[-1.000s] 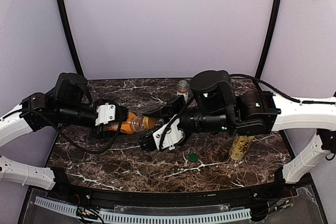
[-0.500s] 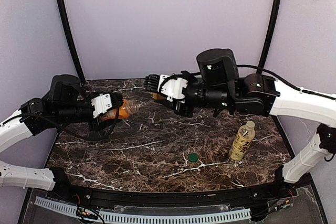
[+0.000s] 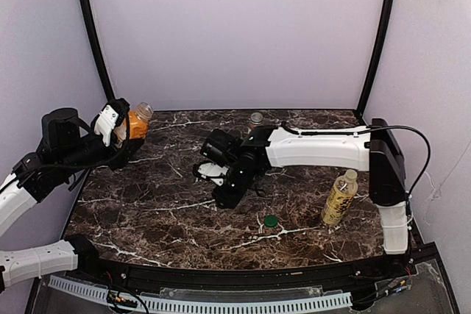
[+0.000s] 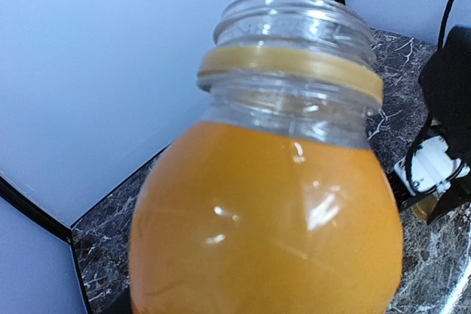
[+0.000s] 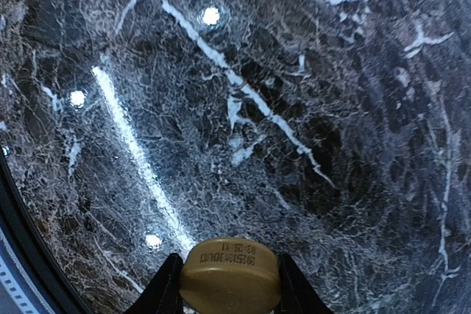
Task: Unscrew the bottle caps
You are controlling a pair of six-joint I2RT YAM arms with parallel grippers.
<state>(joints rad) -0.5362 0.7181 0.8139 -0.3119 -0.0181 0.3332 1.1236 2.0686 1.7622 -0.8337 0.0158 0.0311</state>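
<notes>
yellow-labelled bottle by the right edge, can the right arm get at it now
Probably not yet: the right gripper is shut on a tan cap, so its jaws are taken. The yellow-labelled bottle itself stands upright in the open, nothing crowding it.

Soft, even overhead light fills the top view, with faint shadows on the bench point(image 3: 147, 211). In the right wrist view round lamp reflections glare on the polished stone, and the bench's edge bows with lens distortion. The orange bottle point(image 4: 265, 211), very close in the left wrist view, looks slightly soft, with white glints.
</notes>
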